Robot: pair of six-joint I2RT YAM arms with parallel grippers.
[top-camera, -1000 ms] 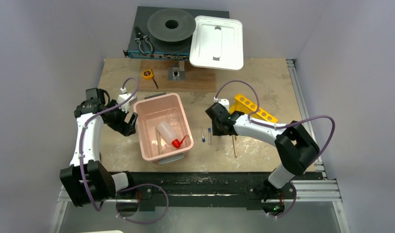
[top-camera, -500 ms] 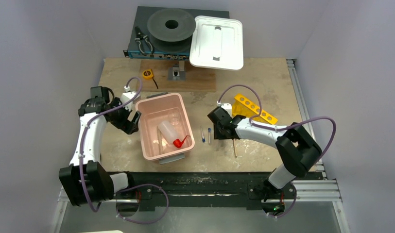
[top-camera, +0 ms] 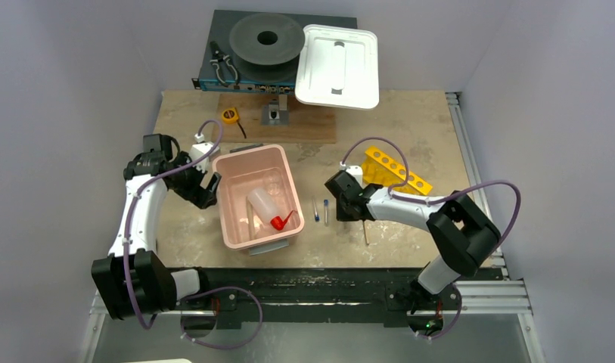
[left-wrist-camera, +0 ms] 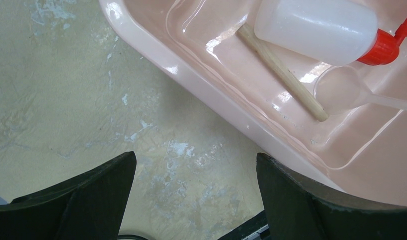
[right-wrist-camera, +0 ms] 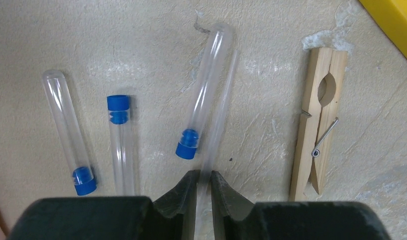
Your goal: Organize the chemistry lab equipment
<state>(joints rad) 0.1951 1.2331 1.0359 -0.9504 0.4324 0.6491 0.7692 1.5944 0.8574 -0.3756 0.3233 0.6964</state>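
Observation:
A pink bin [top-camera: 230,198] holds the white squeeze bottle with red spout [top-camera: 262,206], which also shows in the left wrist view [left-wrist-camera: 316,25] beside a wooden stick [left-wrist-camera: 281,72] and a clear round piece with a thin handle [left-wrist-camera: 338,89]. My left gripper [top-camera: 203,189] is open and empty over the table, just left of the bin [left-wrist-camera: 206,90]. My right gripper [right-wrist-camera: 205,172] is shut on a thin clear rod [right-wrist-camera: 220,112], low over the table. Three blue-capped tubes [right-wrist-camera: 122,145] lie beside it. A wooden clip [right-wrist-camera: 319,125] lies to the right. The yellow holed rack [top-camera: 395,170] stands behind.
Black pliers [top-camera: 224,68], a black disc [top-camera: 266,38] and a white lid [top-camera: 338,64] sit at the back. A yellow tape measure [top-camera: 229,115] and a small grey block [top-camera: 277,113] rest on a wooden board [top-camera: 312,127]. The right arm's cable [top-camera: 380,144] loops above the rack.
My left gripper has shifted a little away and closer to the bin's left wall. My right gripper has moved slightly nearer and lower, by the tubes.

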